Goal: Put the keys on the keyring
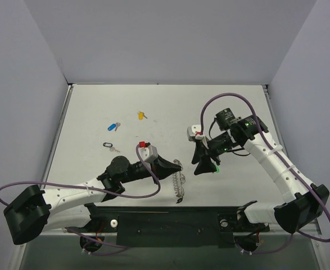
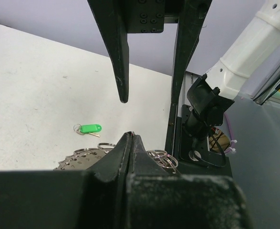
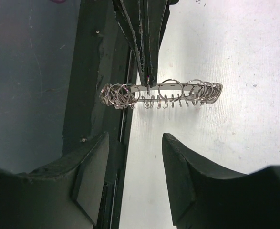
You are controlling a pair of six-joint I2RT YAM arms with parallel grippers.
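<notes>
1. Left fingers [image 2: 123,155] are clamped shut on the keyring [image 3: 197,93], holding it on edge straight ahead of my right fingers [image 3: 89,181].
2. Right fingers are half-wide and hold nothing. The green key [image 2: 90,128] lies loose on the worktop [image 1: 238,112] just beneath them.
3. Blue key [image 1: 114,126], yellow key [image 1: 141,116] and black key [image 1: 109,146] lie well beyond my left fingers.
4. No key visible on the keyring, so I judge all threading is left.
</notes>
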